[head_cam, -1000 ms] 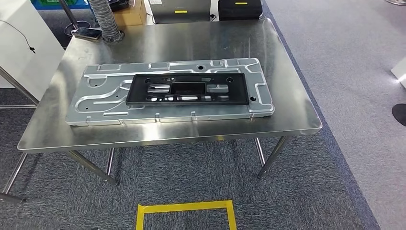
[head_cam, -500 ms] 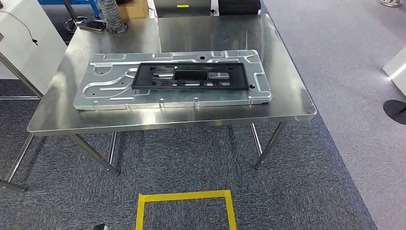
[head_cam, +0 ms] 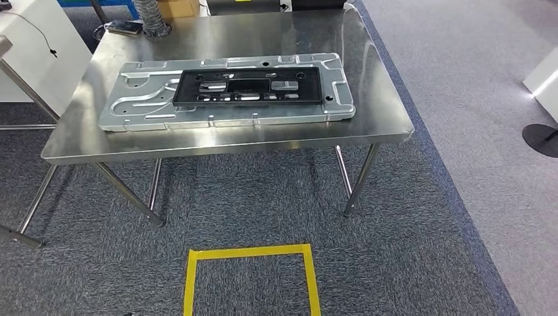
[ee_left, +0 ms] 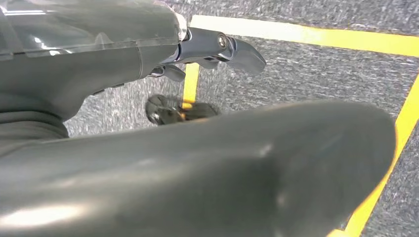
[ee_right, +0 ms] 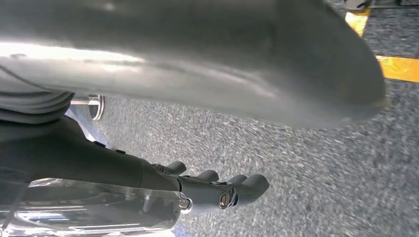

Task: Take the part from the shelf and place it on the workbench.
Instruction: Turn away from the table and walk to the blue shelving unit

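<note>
1. Left wrist view: the left hand (ee_left: 148, 163) hangs over grey carpet (ee_left: 306, 69), its thick grey thumb stretched across the frame and its dark fingers (ee_left: 237, 49) extended straight, apart from the thumb and holding nothing.
2. Under that hand, yellow floor tape (ee_left: 316, 37) runs across the carpet and turns a corner.
3. Right wrist view: the right hand (ee_right: 197, 89) likewise hangs above the carpet, its dark fingers (ee_right: 242, 187) lightly bent and well apart from the thumb, nothing between them.
4. A strip of yellow tape shows beyond the right thumb.
5. Head view: the tape forms a square outline (head_cam: 250, 280) on the carpet nearest the robot, centred just left of the middle.
6. Beyond the square stands a stainless-steel workbench (head_cam: 388, 125) on slender metal legs.
7. On the bench lies a long silver stamped metal plate (head_cam: 141, 105), flat, lengthways left to right, toward the near half of the top.
8. The black rectangular part (head_cam: 247, 87) with cut-out openings rests flat on that plate, right of its centre, its long sides parallel to the plate's.
9. At the bench's far left corner sits a ribbed grey hose (head_cam: 154, 20); a white panel (head_cam: 33, 59) stands to the left of the bench.
10. Right of the bench, a paler grey floor strip (head_cam: 487, 112) runs away from the robot.
</note>
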{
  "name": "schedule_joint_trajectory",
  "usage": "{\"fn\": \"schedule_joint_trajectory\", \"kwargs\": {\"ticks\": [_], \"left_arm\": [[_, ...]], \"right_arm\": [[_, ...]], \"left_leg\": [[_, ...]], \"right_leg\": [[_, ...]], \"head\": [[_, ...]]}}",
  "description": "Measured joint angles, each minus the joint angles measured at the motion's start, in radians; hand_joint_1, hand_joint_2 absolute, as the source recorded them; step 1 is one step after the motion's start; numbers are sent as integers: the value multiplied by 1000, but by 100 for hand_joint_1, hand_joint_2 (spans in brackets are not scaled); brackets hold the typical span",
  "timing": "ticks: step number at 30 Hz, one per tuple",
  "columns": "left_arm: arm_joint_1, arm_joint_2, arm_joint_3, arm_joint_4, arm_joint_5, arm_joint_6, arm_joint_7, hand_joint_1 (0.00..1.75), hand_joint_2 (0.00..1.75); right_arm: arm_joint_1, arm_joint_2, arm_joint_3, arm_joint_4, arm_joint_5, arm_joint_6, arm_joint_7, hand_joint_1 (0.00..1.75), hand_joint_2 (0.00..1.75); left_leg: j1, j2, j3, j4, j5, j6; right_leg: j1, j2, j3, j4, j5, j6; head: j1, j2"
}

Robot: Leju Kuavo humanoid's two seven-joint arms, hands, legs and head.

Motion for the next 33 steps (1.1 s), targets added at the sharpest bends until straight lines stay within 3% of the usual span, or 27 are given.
{"fn": "schedule_joint_trajectory", "kwargs": {"ticks": [2,3,5,6,7,8,10,11,12,13,15,17,18,20,21,22,23,25,26,27,29,30,31,33], "left_arm": [[-4,2,1,-1,-10,-7,-10,0,0],[-5,3,1,-1,-15,-12,-15,0,0],[-5,5,1,-1,-20,-19,-25,0,0],[-6,6,2,-1,-20,-20,-30,0,0],[-6,7,2,-1,-19,-21,-34,0,0],[-6,8,3,0,-18,-21,-38,0,0],[-7,12,5,0,-14,-22,-45,0,0],[-7,14,7,0,-13,-22,-47,0,0],[-7,16,9,0,-11,-22,-48,0,0],[-8,16,10,0,-10,-22,-48,0,0],[-8,17,13,-1,-10,-21,-46,0,0],[-8,17,13,-1,-14,-21,-41,0,0],[-9,17,13,-1,-16,-22,-37,0,0],[-8,17,13,-1,-23,-23,-30,0,0],[-7,17,13,0,-25,-23,-28,0,0],[-4,17,13,0,-28,-25,-26,0,0],[-2,16,13,0,-31,-26,-25,0,0],[-1,16,12,0,-34,-31,-27,0,0],[-3,16,12,0,-36,-33,-29,0,0],[-4,15,12,0,-36,-34,-31,0,0],[-6,14,12,0,-36,-31,-32,0,0],[-6,13,12,0,-35,-28,-33,0,0],[-7,13,12,0,-33,-25,-34,0,0],[-12,11,13,-1,-31,-15,-36,0,0]], "right_arm": [[-1,5,0,0,-10,-1,-2,0,0],[-2,7,0,0,-14,-2,-4,0,0],[-2,9,0,1,-20,-3,-4,0,0],[-1,9,0,1,-21,-3,-4,0,0],[-1,10,0,2,-23,-3,-4,0,0],[-1,11,0,2,-24,-2,-5,0,0],[-1,13,0,4,-26,-1,-6,0,0],[-1,14,0,5,-26,0,-6,0,0],[-2,14,0,6,-26,0,-6,0,0],[-3,14,0,6,-27,1,-6,0,0],[-6,15,0,6,-29,1,-5,0,0],[-11,15,0,6,-32,-1,-1,0,0],[-14,15,-1,6,-34,-2,0,0,0],[-14,17,-2,7,-41,-3,3,0,0],[-13,18,-3,7,-45,-3,4,0,0],[-13,19,-4,7,-48,-3,5,0,0],[-13,19,-5,8,-51,-2,6,0,0],[-13,20,-7,8,-54,-1,7,0,0],[-13,20,-8,8,-55,0,7,0,0],[-13,20,-10,8,-58,0,6,0,0],[-13,20,-13,8,-67,1,-1,0,0],[-13,20,-14,8,-70,2,-6,0,0],[-13,20,-16,8,-72,2,-11,0,0],[-13,20,-20,8,-78,3,-17,0,0]], "left_leg": [[-7,-1,100,-155,-13,15],[-12,-1,123,-199,-25,20],[-14,1,118,-220,-13,31],[-13,3,108,-222,0,39],[-11,6,94,-224,15,47],[-9,8,78,-225,30,53],[-10,9,41,-222,59,57],[-10,10,21,-218,72,56],[-10,10,0,-212,85,54],[-9,11,-24,-204,96,51],[-8,12,-69,-181,115,44],[-10,11,-99,-160,131,34],[-10,11,-106,-154,140,28],[-9,11,-114,-155,160,16],[-7,9,-120,-152,155,10],[-5,6,-128,-135,129,5],[-2,4,-138,-102,83,0],[0,1,-161,16,-28,-7],[1,1,-166,78,-57,-9],[1,1,-162,123,-57,-10],[1,1,-116,125,9,-7],[1,1,-70,78,37,-3],[-1,1,-5,-1,38,2],[-5,0,103,-158,-12,13]], "right_leg": [[2,0,-13,0,22,8],[1,-1,-15,-3,34,14],[-2,-2,-19,-10,53,26],[-4,0,-26,-6,43,32],[-5,1,-37,15,10,36],[-8,3,-51,57,-43,41],[-12,3,-80,185,-151,48],[-14,3,-85,247,-171,52],[-16,3,-79,285,-162,55],[-17,3,-58,294,-133,57],[-20,3,40,206,-85,57],[-17,3,161,44,-114,48],[-14,4,196,-10,-135,42],[-12,3,201,-42,-140,27],[-12,1,191,-42,-128,18],[-13,-2,178,-42,-115,9],[-14,-4,163,-42,-101,1],[-11,-5,126,-39,-72,-5],[-9,-5,106,-37,-58,-5],[-7,-5,84,-33,-45,-5],[-6,-5,42,-24,-23,-1],[-6,-4,24,-18,-13,2],[-5,-4,10,-10,-5,6],[-2,-5,-5,0,12,17]], "head": [[0,0],[0,0],[0,0],[0,0],[0,0],[0,0],[0,0],[0,0],[0,0],[0,0],[0,0],[0,0],[0,0],[0,0],[0,0],[0,0],[0,0],[0,0],[0,0],[0,0],[0,0],[0,0],[0,0],[0,0]]}}
